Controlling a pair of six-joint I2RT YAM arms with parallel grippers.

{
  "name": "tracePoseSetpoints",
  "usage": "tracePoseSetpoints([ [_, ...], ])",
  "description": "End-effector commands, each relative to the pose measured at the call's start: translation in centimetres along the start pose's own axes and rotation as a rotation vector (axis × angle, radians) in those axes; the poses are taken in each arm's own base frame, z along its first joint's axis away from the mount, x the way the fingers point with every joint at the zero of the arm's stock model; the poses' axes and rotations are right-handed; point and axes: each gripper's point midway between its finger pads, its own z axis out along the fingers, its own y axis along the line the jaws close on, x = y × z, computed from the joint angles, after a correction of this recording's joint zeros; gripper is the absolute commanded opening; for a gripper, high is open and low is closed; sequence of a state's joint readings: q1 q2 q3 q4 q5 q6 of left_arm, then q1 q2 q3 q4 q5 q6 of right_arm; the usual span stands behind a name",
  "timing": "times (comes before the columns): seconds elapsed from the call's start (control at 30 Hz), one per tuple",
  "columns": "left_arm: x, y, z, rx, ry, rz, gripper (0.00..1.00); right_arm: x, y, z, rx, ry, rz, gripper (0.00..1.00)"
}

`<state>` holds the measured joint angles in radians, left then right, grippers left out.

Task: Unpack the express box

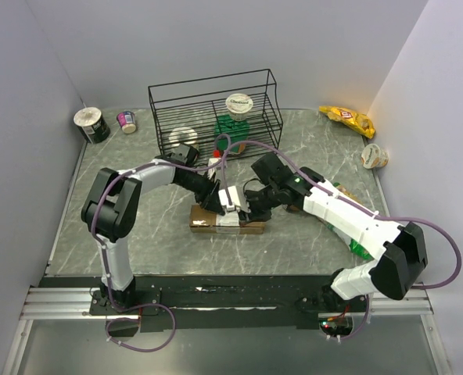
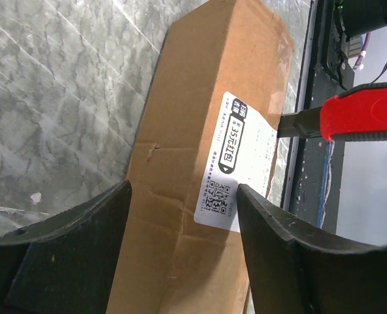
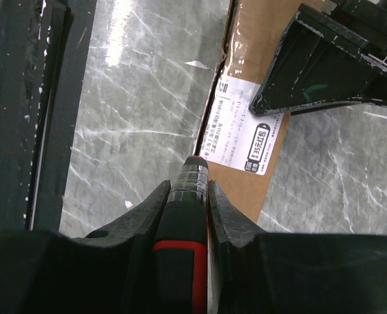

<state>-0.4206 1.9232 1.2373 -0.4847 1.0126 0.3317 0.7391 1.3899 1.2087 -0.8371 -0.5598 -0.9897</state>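
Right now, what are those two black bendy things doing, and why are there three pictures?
They are two robot arms bolted to a table. One picture looks down from above; the other two come from small cameras on each wrist. The left gripper is holding the express box, a long brown carton with a white label. The right gripper is squeezing a red and black cutter, its tip by the label. Behind stand a black wire rack, some cups and a yellow snack bag.

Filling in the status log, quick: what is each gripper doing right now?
Left gripper: gripping the express box.
Right gripper: shut on the red cutter.
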Motion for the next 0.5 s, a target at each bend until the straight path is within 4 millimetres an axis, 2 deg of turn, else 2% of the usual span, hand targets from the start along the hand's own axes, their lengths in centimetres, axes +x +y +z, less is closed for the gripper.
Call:
tracePoseSetpoints([
  [0.0, 2.2, 2.2, 0.9, -0.068, 0.093, 0.025, 0.70, -0.1, 0.2, -1.8, 0.029, -0.020, -0.024, 0.00],
  [0.47, 3.1, 2.9, 0.8, -0.100, 0.131, 0.005, 0.66, 2.2, 1.3, -2.6, 0.040, 0.030, -0.028, 0.00],
])
